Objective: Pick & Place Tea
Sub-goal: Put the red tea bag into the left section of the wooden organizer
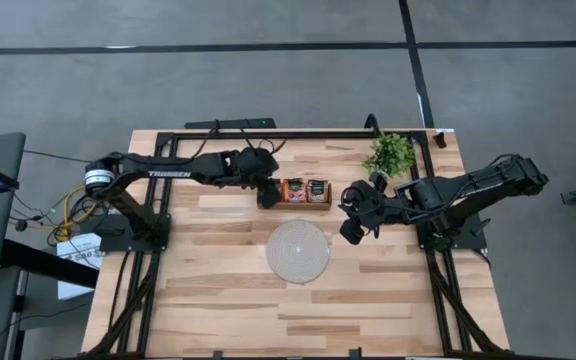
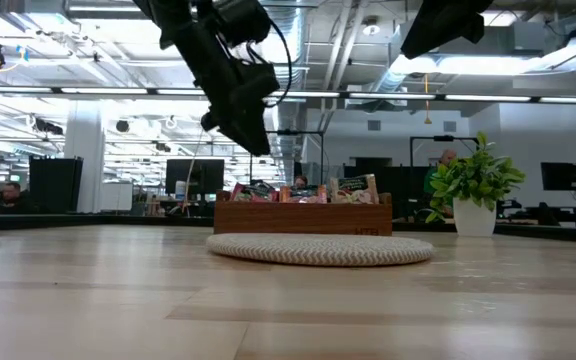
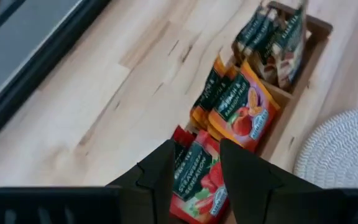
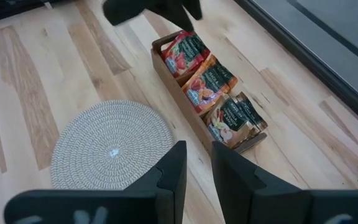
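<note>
Two dark arms work over a pale wooden plank table (image 1: 218, 310), the biggest thing here, and everything for the job sits toward its far middle. Next in size is the round woven grey-beige mat (image 1: 298, 251), lying flat and bare just in front of the tray; it looks like the intended landing spot for tea, since nothing is on it yet.

Behind the mat stands the brown three-compartment wooden tray (image 4: 166, 73), with its long side facing the mat. The tea sachets (image 3: 241, 112), small flat square packets in red-orange and paler tones with dark green bands, stand packed on edge in all three compartments, which leaves their top edges exposed for a pinch from above. A small green plant in a white pot (image 1: 390, 154) stands at the far right of the tray, apart from the work.

The left gripper (image 3: 197, 180) hangs over the tray's left end compartment, its fingers apart with the red strawberry sachet (image 3: 194, 186) showing between them. Whether the pads touch that packet I cannot tell; it reads as lined up for a grasp, not yet lifted.

The right gripper (image 4: 197, 171) waits off the tray's right end, raised above the table and angled toward the mat and tray, its fingers holding a narrow gap with nothing in it.
</note>
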Controlling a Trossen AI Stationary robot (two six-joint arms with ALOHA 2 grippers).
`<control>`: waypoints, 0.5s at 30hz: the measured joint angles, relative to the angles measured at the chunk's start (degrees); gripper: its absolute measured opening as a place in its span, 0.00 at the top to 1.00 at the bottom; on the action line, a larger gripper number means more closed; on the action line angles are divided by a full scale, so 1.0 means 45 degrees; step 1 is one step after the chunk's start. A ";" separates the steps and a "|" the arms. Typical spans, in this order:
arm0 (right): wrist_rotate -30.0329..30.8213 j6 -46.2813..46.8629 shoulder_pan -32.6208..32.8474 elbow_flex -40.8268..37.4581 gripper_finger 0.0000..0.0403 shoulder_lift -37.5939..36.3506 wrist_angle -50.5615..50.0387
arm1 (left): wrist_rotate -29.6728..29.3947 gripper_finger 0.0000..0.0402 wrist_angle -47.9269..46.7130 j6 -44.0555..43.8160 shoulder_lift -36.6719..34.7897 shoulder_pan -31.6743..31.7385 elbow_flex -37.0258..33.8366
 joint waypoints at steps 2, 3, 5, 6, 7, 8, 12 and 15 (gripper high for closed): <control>-0.0002 0.0003 0.0005 0.0000 0.83 -0.0003 0.0000 | 0.0016 0.70 -0.0133 -0.0223 0.0162 -0.0010 0.0000; 0.0000 0.0005 0.0005 0.0000 0.83 -0.0005 0.0005 | -0.0026 0.70 -0.0164 -0.0220 0.0240 -0.0018 -0.0005; -0.0014 0.0005 0.0005 0.0000 0.83 0.0000 0.0009 | -0.0187 0.70 -0.0150 -0.0222 0.0306 -0.0024 -0.0005; -0.0011 0.0005 0.0005 0.0000 0.83 -0.0003 0.0034 | -0.0352 0.70 -0.0168 -0.0233 0.0279 -0.0029 -0.0005; -0.0010 0.0005 0.0005 0.0000 0.83 -0.0005 0.0053 | -0.0499 0.70 -0.0107 -0.0269 0.0277 -0.0006 -0.0005; -0.0012 0.0005 0.0005 0.0000 0.83 -0.0002 0.0051 | -0.0617 0.70 -0.0113 -0.0314 0.0277 0.0040 -0.0005; -0.0014 0.0005 0.0005 0.0000 0.83 -0.0005 0.0068 | -0.0705 0.70 -0.0267 -0.0538 0.0349 0.0097 0.0000; -0.0018 0.0005 0.0005 0.0000 0.83 -0.0003 0.0092 | -0.0599 0.70 -0.0714 -0.0690 0.0528 0.0073 -0.0005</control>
